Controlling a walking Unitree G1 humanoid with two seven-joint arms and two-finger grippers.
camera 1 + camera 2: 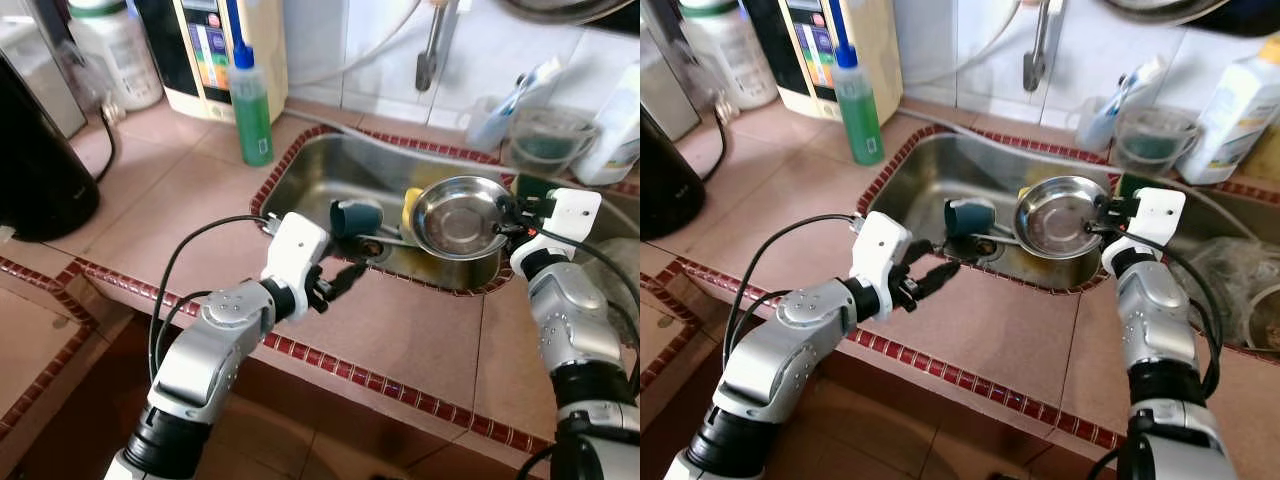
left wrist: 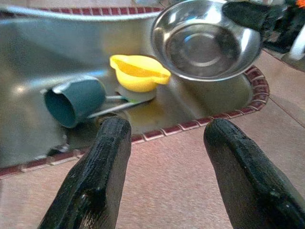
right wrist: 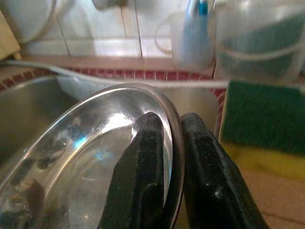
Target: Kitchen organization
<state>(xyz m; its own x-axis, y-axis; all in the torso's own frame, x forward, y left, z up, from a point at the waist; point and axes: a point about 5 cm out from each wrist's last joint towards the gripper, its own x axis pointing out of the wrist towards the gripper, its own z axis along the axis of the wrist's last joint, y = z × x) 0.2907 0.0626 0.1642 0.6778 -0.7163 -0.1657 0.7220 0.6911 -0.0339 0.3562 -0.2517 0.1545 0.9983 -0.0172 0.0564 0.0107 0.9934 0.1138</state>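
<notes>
The sink (image 1: pixel 300 180), sunk in the tiled counter (image 1: pixel 180 210), holds a teal cup (image 1: pixel 357 216) on its side, a yellow bowl (image 2: pixel 138 71) and a utensil near the drain. Above it the right gripper (image 3: pixel 164 157) is pinched on the rim of a steel bowl (image 1: pixel 462 216), one finger inside, one outside. The bowl looks light, rigid and slick, so that rim grip could probably slip. The left gripper (image 2: pixel 162 162) hovers over the counter edge, fingers spread, holding nothing. A green bottle (image 1: pixel 251 100) stands beside the sink.
</notes>
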